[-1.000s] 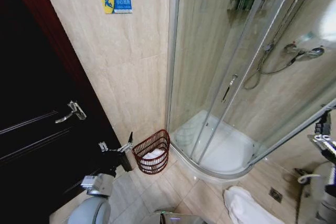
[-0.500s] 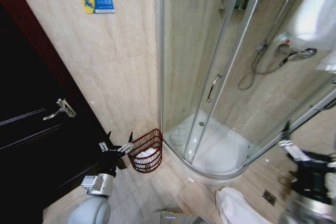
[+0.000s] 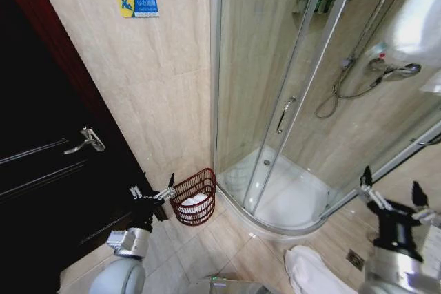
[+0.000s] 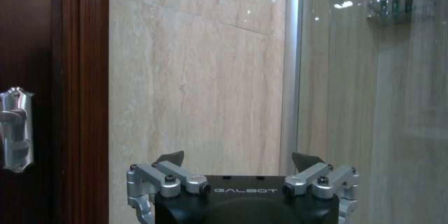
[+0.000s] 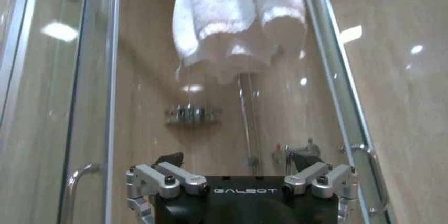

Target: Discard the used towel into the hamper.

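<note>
**Both grippers empty, towel hanging over the shower glass**

The right gripper (image 3: 389,196) is raised at the right of the head view, jaws spread wide with nothing between them, in front of the shower enclosure (image 3: 289,87). In its wrist view the right gripper (image 5: 238,160) points up at a white towel (image 5: 238,17) draped over the top of the glass, well apart from the fingertips (image 5: 170,159). The towel (image 3: 417,25) shows at the upper right edge of the head view.

The left gripper (image 3: 153,193) sits low at the left, also wide and empty, well above the hamper (image 3: 195,197), its tips far from the rim. In its wrist view the left gripper (image 4: 238,159) faces the beige wall (image 4: 196,77) between the dark door (image 4: 42,77) and the glass.

The hamper stands on the tiled floor against the wall, next to the shower tray's curved edge, with white cloth (image 3: 194,202) inside. Another white cloth (image 3: 313,273) lies on the floor near the right arm.
</note>
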